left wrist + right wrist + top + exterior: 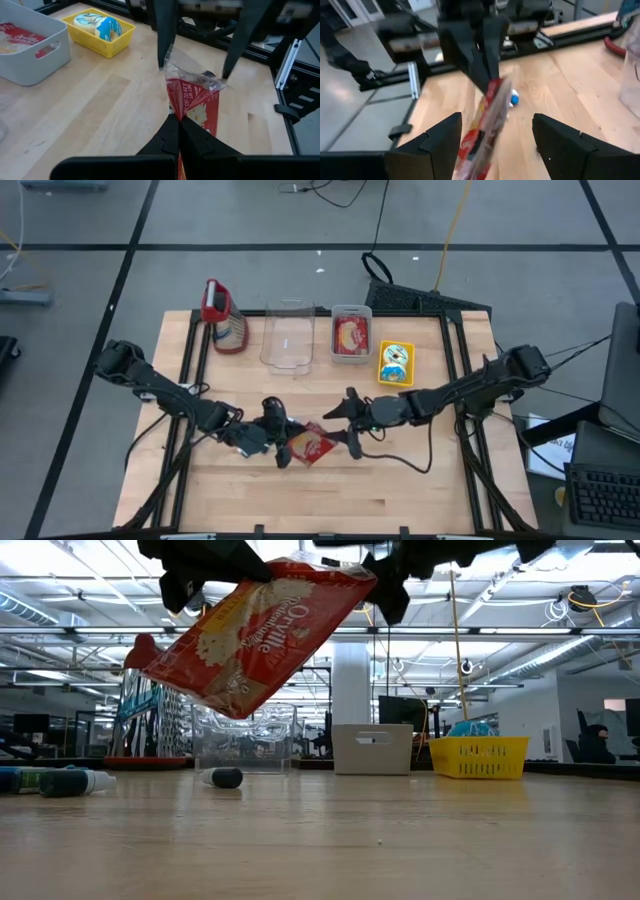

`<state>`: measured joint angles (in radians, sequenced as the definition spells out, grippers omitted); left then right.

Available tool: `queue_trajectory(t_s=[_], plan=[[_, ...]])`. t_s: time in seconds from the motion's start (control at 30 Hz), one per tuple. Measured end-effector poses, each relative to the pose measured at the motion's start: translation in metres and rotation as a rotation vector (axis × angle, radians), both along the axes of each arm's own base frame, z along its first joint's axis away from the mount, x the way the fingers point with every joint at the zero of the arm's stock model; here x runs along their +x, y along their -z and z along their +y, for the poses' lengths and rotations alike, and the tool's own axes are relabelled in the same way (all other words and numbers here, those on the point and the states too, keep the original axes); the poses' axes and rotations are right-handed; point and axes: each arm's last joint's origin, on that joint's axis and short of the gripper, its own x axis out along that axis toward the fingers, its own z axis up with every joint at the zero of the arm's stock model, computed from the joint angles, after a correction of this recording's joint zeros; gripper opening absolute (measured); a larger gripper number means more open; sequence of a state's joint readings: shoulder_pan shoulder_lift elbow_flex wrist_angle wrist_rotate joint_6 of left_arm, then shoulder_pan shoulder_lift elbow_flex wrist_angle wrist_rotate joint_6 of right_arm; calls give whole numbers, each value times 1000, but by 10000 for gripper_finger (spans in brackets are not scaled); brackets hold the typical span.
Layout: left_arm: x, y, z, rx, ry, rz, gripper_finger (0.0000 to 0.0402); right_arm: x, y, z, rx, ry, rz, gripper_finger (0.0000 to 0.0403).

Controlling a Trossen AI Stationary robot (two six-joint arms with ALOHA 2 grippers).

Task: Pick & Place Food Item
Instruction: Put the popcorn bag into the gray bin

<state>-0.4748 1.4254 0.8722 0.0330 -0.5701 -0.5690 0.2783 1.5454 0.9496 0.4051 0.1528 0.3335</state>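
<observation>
Left gripper (178,131) pinching popcorn bag (196,102) aloft — right gripper (496,145) spread, bag's label partly hidden.

Both arms reach in toward the table's middle, nearer its front edge. The left claw (283,442) is pinched tight; the right claw (350,420) stands spread wide.

Bright, even overhead lighting with soft shadows (the right wrist view is motion-blurred).
</observation>
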Motion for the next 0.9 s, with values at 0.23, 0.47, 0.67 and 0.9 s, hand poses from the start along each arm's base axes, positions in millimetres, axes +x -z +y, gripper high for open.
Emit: queue_trajectory(t_s=[0.23, 0.47, 0.67, 0.9], plan=[[1, 0, 2, 13, 1, 3, 0, 14, 12, 4, 13, -46, 7, 225], [1, 0, 2, 13, 2, 6, 0, 17, 13, 5, 33, -38, 10, 176], [1, 0, 2, 5, 12, 5, 0, 17, 10, 4, 40, -36, -20, 114], [1, -1, 1, 3, 12, 7, 0, 19, 8, -1, 45, -20, -38, 50]])
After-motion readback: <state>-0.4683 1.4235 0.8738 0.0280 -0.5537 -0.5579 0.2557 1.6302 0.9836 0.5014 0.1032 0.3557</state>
